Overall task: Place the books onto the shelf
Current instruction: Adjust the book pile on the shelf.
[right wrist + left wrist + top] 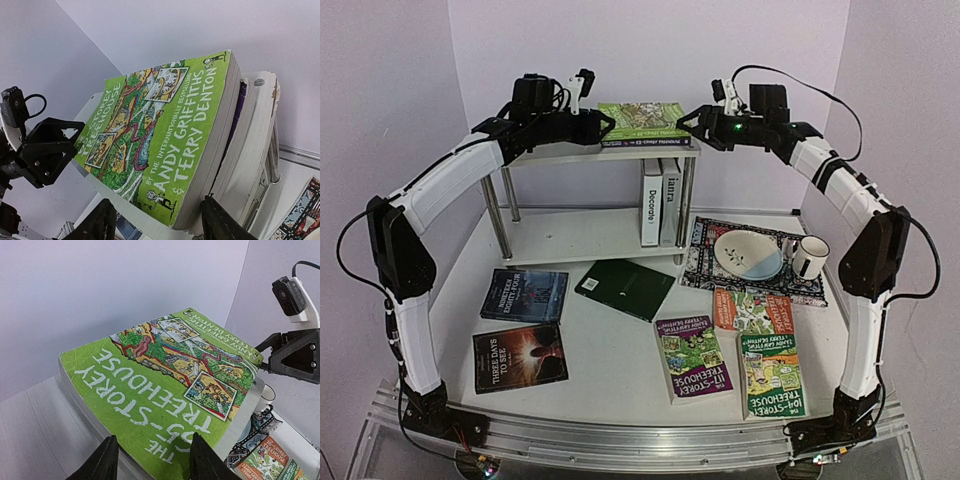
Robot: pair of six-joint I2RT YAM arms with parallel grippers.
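While green "Storey Treehouse" paperback book (642,115) lies flat on top board of white two-tier shelf (620,152), left pincer (152,440) and right pincer (157,202) both half open, released, flanking book's ends.

The top board of the shelf (655,152) is crowded: a green book (642,118) lies on its right half, the left gripper (608,125) sits close at one end of it and the right gripper (683,118) at the other, both with fingers apart, and the left arm hangs over the board's left half. On the lower board, two upright books (660,200) fill the right end; the rest is bare and is reachable between the legs (497,215). On the table (610,345), flat books (692,357) cover the front left, middle and front right, with narrow bare lanes between them. A mat (705,262) carrying a bowl (748,253) and a mug (807,256) blocks the right edge.
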